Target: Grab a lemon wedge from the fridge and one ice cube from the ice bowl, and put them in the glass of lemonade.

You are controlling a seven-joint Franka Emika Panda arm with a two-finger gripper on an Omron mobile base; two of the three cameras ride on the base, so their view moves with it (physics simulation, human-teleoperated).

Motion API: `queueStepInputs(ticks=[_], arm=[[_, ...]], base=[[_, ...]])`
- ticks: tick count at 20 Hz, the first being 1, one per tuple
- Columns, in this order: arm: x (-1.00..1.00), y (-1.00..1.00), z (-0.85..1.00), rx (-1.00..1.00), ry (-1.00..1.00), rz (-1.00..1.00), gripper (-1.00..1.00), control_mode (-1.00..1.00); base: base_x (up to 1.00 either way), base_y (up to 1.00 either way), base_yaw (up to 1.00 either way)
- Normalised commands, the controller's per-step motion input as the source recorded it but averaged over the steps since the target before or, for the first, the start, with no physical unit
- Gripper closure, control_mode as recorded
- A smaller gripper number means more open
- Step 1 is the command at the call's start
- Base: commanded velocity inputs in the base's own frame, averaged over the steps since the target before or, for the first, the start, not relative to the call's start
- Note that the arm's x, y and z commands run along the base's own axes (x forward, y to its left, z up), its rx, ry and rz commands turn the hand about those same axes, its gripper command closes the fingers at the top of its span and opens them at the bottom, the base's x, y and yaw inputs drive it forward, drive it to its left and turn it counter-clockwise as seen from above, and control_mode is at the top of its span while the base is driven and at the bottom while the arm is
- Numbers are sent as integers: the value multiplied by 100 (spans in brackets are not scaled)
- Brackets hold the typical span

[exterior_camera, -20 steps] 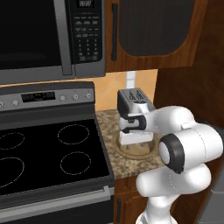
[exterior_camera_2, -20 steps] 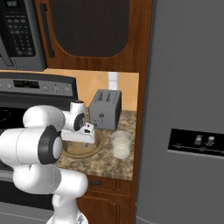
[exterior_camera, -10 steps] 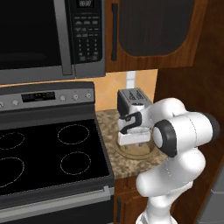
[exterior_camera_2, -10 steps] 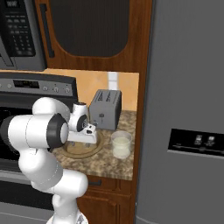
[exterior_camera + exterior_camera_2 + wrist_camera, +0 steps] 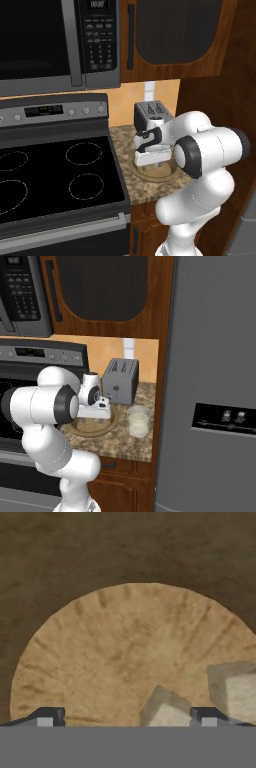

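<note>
The tan ice bowl sits on the granite counter in front of the toaster. My gripper hangs low over it, pointing straight down, open. In the hand view the bowl's floor spreads out close below. One pale ice cube lies between the fingertips, nearer the right one. A second ice cube lies just outside that fingertip. The glass of lemonade stands right of the bowl. The dark-grey fridge rises beside it, doors closed. The lemon wedge is out of view.
A grey toaster stands behind the bowl against the wall. The black stove adjoins the counter on the left, with the microwave above it. A wooden cabinet side separates counter and fridge.
The hand has sunk a little toward the bowl. The arm's elbow has risen and moved forward. The jaws have stayed wide.
</note>
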Motion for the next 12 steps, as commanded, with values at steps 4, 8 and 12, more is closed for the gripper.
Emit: queueStepInputs(ticks=[4,8,12], arm=[[-1,0,0,0,0,16,-100,-100],[-12,3,0,0,0,7,-100,-100],[-4,3,0,7,-2,2,-100,-100]], base=[[0,0,0],[0,0,0],[0,0,0]])
